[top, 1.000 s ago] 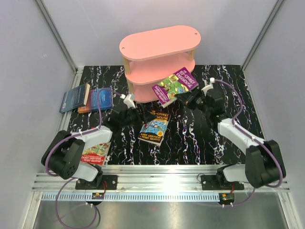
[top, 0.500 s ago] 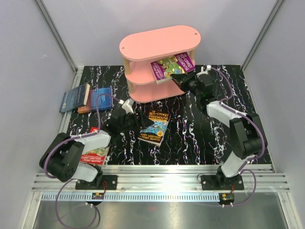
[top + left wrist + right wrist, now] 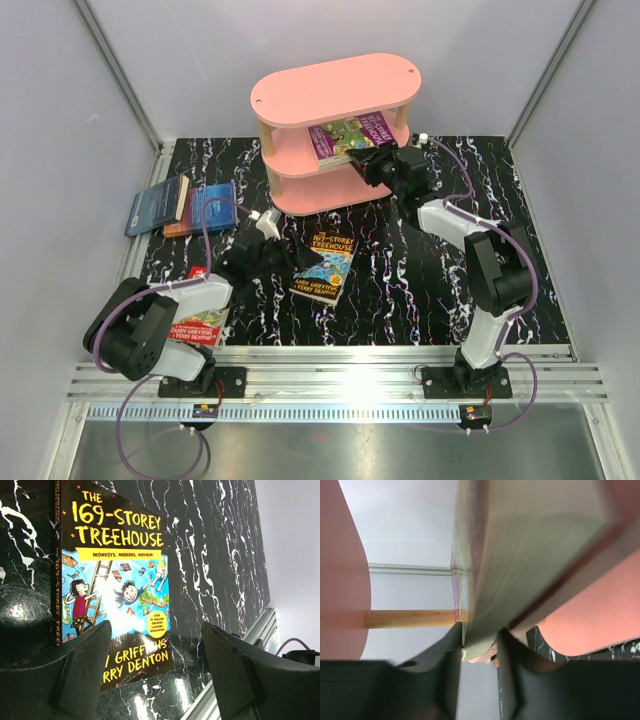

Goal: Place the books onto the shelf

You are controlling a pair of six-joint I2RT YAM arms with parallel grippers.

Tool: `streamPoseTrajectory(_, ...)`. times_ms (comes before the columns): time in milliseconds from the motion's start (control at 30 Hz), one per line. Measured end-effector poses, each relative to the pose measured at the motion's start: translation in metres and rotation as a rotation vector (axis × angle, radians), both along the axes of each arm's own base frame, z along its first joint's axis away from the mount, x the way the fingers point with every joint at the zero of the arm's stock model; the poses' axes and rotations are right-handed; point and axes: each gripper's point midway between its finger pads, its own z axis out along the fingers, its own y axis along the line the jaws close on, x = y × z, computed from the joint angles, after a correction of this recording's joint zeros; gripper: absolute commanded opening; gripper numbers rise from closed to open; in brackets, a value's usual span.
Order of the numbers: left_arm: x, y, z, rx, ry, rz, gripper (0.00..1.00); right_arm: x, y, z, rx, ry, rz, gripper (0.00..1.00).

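The purple book (image 3: pixel 345 138) was clamped by the right gripper (image 3: pixel 362 160), partly inserted into the middle tier of the shelf (image 3: pixel 320 95) at its 4 o'clock side. The left gripper (image 3: pixel 155 645) was held wide open over the Treehouse book (image 3: pixel 325 265) lying flat on the counter (image 3: pixel 480 260).

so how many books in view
5: purple book at the shelf in the right gripper; teal book mid-table; two blue books at left; red book partly under the left arm; others possibly hidden.
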Motion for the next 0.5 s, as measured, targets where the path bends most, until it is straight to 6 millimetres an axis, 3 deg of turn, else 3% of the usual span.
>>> streamPoseTrajectory(33,0.000,0.000,-0.001,0.001,0.002,0.000,0.76,0.002,0.001,0.000,0.000,0.003,-0.001,0.61)
streamPoseTrajectory(67,0.000,0.000,-0.002,0.002,0.003,0.000,0.76,0.004,0.002,0.002,0.003,0.003,-0.002,0.69)
streamPoseTrajectory(133,0.000,0.000,-0.003,0.004,0.007,-0.001,0.76,0.007,0.003,0.012,0.007,-0.026,0.004,0.76)
streamPoseTrajectory(167,-0.001,0.000,-0.004,0.004,0.008,-0.001,0.76,0.008,0.004,0.017,0.008,-0.037,0.005,0.87)
streamPoseTrajectory(367,-0.001,0.000,-0.004,0.005,0.008,-0.001,0.76,0.005,0.004,0.022,0.009,-0.064,0.015,0.98)
streamPoseTrajectory(500,-0.001,0.002,-0.007,0.015,0.010,-0.002,0.76,-0.024,-0.010,0.021,-0.057,-0.055,0.012,1.00)
